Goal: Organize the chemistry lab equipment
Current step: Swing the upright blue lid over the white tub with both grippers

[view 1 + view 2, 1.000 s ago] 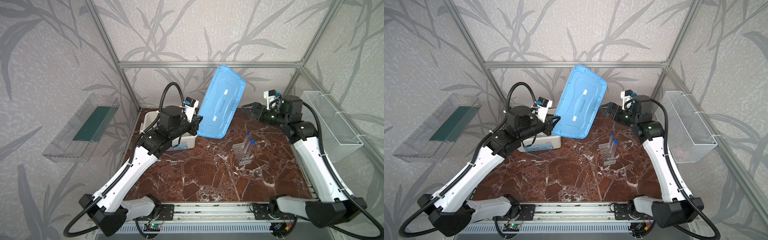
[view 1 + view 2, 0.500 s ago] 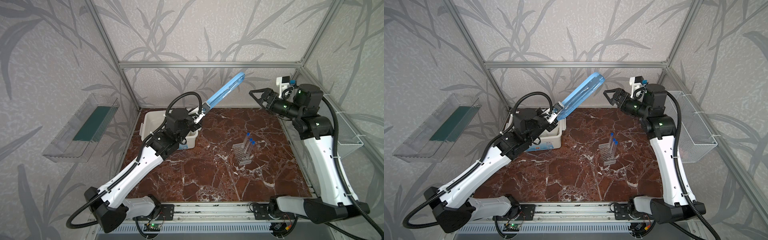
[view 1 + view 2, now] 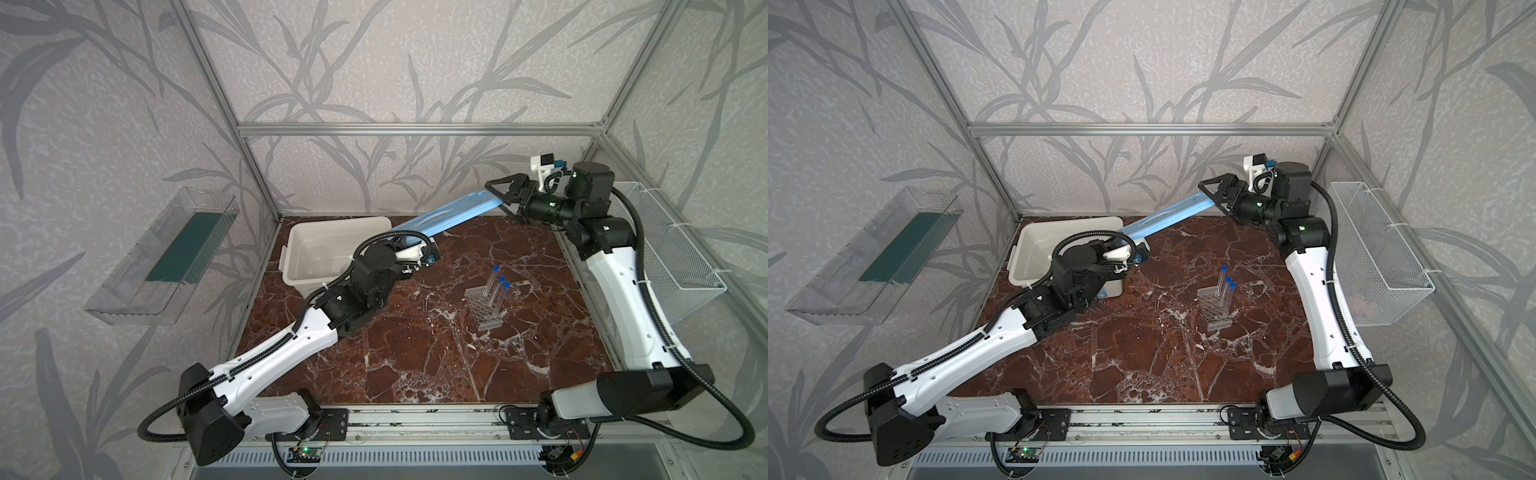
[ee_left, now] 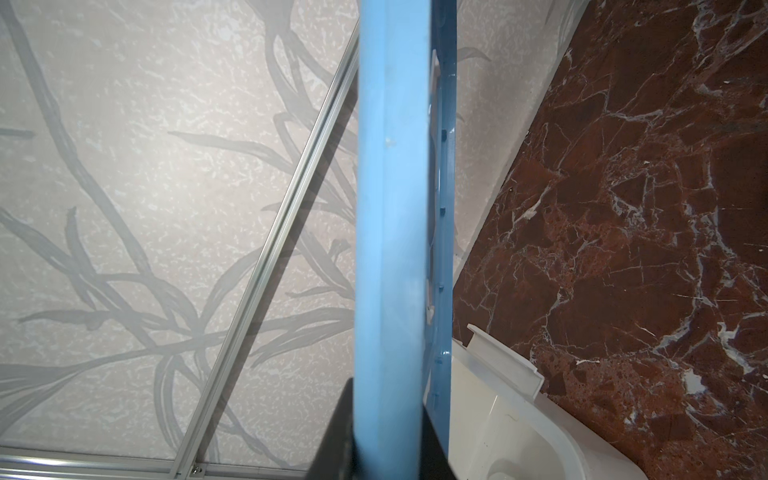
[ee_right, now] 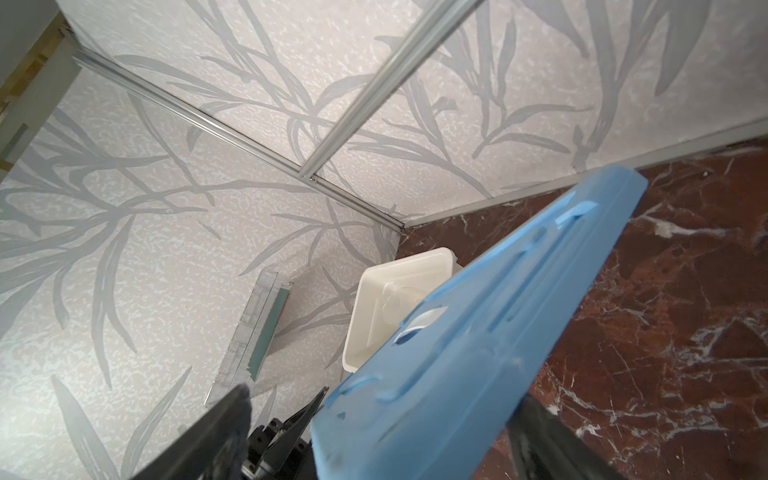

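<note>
Three blue-capped test tubes (image 3: 496, 286) (image 3: 1225, 286) stand in the clear holed rack (image 3: 484, 309) (image 3: 1212, 311) right of the table's middle. A blue lid (image 3: 449, 214) (image 3: 1167, 216) (image 4: 390, 208) (image 5: 478, 332) slants up from the open white box (image 3: 316, 226) (image 3: 1059, 220) toward the back right. My left gripper (image 3: 415, 245) (image 4: 388, 415) is shut on the lid's low end. My right gripper (image 3: 500, 199) (image 3: 1208, 195) (image 5: 382, 403) is open, its jaws standing on either side of the lid's high end. A clear glass piece (image 5: 392, 301) lies inside the box.
A white wire basket (image 3: 673, 257) hangs on the right wall. A clear tray with a green insert (image 3: 166, 257) hangs on the left wall. The box sits in the back left corner of the marble table (image 3: 415, 353).
The lid has swung from nearly upright down to a low slant as the left arm dropped. The right gripper rose and came round the lid's far end, its jaws narrowing slightly.
</note>
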